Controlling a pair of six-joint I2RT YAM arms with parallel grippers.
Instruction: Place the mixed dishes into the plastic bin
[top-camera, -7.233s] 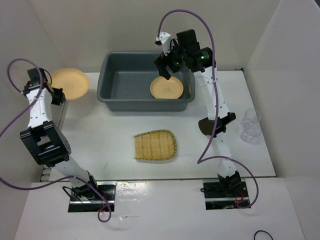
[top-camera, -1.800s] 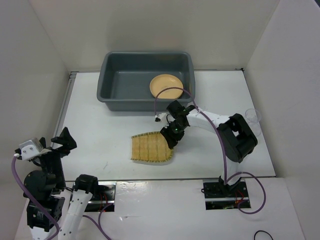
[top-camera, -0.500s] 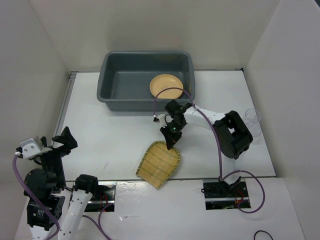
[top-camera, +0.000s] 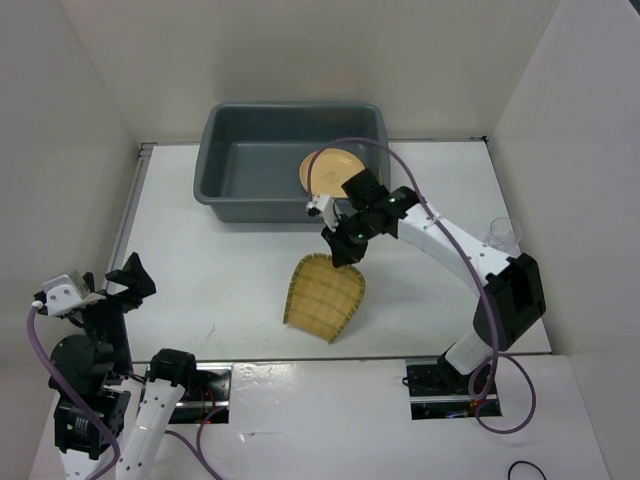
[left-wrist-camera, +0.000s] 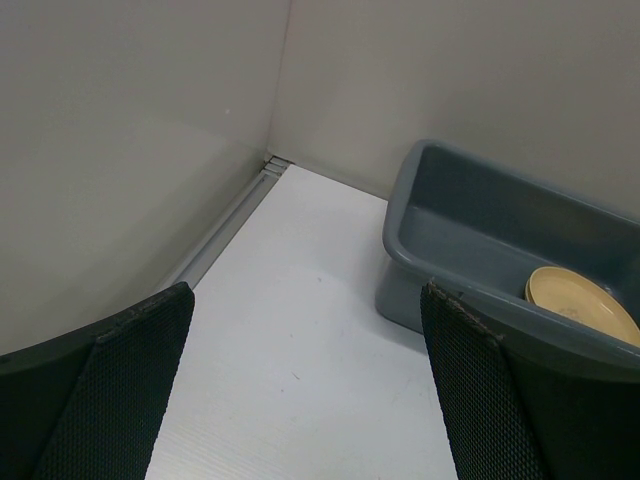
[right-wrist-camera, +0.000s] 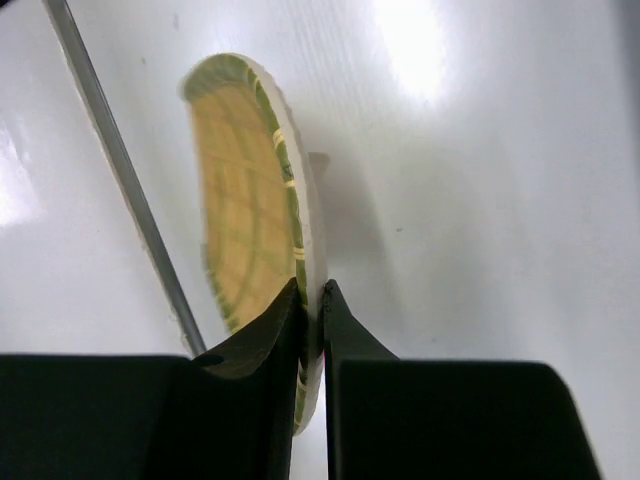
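Your right gripper (top-camera: 345, 254) clamps 1 tray (top-camera: 324, 298) on edge before the bin (top-camera: 222, 140), long axis slanting near-left. 1 plate (top-camera: 330, 172) lies inside the bin; 2 cups stand far right. The left gripper (left-wrist-camera: 305, 300) gapes apart.

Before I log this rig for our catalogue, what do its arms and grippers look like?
The left arm and right arm share white links, black joints and purple cables. The left gripper has mesh-textured black pads; the right gripper has smooth black fingers.
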